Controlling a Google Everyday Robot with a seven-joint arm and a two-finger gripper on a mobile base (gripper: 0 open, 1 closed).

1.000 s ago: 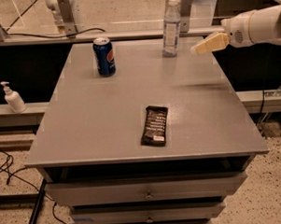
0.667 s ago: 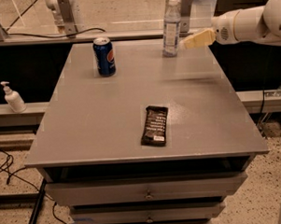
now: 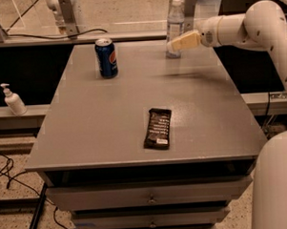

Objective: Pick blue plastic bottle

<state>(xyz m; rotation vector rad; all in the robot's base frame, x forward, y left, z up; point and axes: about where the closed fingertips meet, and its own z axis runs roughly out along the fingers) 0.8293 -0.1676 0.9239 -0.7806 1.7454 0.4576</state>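
The job is at the reach-and-grasp step: the bottle is not lifted yet. The tall, slim clear plastic bottle (image 3: 174, 20) with a white cap and pale label stands upright at about one o'clock on the grey tabletop (image 3: 110, 113), close to the far edge. The tan-tipped gripper (image 3: 174, 43) is right at the bottle's middle, overlapping it from where I stand. I cannot tell whether it is touching the plastic or just in front of it, but it is wide open.

The white arm (image 3: 244, 23) comes in from three o'clock, its forearm running nearly level above the table's far right corner. The wrist points toward nine o'clock, so the gripper faces the bottle side-on, about halfway up.

By my reckoning, the next move calls for a firm closing around the body and then a straight lift. A knock to something so tall and light could tip it toward the far edge.

The short blue soda can (image 3: 105, 58) at eleven o'clock stands well apart from the bottle. The dark wrapped snack bar (image 3: 158, 128) lies flat near the middle, toward five o'clock. A small white pump dispenser (image 3: 11, 99) sits off the table at nine o'clock.
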